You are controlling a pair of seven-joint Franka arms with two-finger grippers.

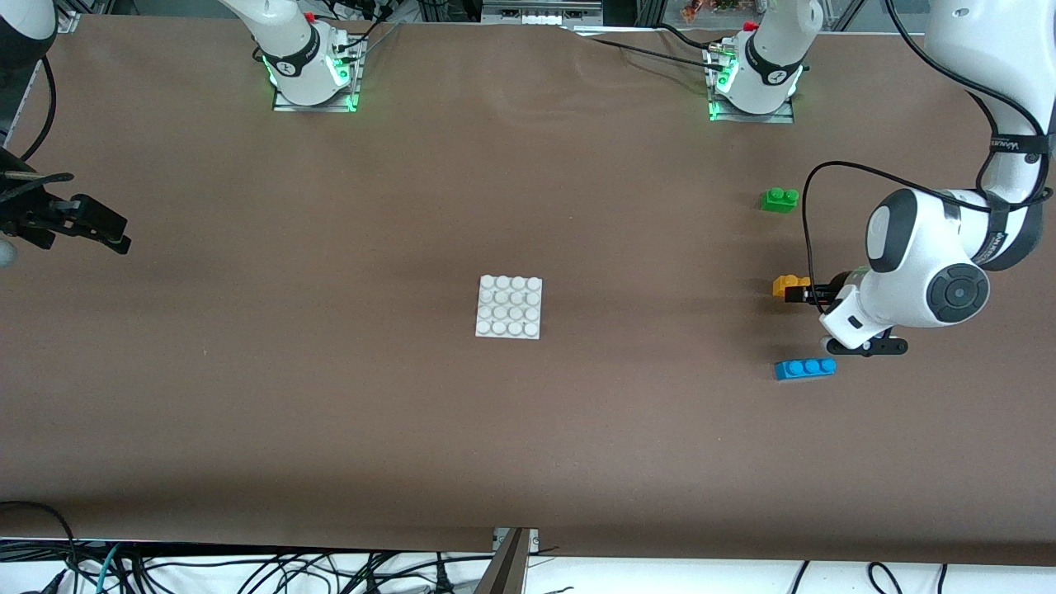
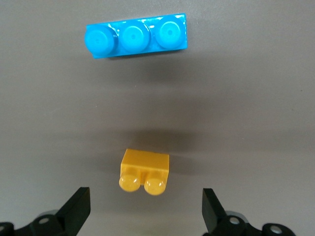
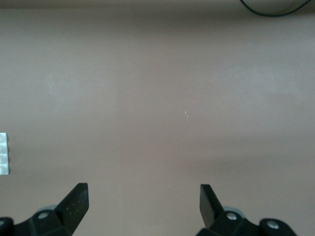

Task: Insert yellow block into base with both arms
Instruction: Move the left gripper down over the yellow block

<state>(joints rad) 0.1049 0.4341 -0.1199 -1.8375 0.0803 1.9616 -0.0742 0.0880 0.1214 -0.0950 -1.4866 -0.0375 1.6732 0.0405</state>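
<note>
The yellow block [image 1: 789, 285] [image 2: 145, 169] lies on the table toward the left arm's end, between a green brick and a blue brick. My left gripper [image 1: 813, 294] [image 2: 146, 205] is well above it and open. The block sits ahead of the fingertips [image 2: 78, 204], centred on the gap and untouched. The white studded base [image 1: 509, 307] lies flat mid-table, and its edge shows in the right wrist view as the base [image 3: 4, 153]. My right gripper [image 1: 111, 229] [image 3: 142, 200] waits open over bare table at the right arm's end, holding nothing.
A green two-stud brick [image 1: 779, 200] lies farther from the front camera than the yellow block. A blue three-stud brick [image 1: 804, 368] [image 2: 136, 35] lies nearer. A black cable [image 1: 813, 223] loops over the table by the left arm's wrist.
</note>
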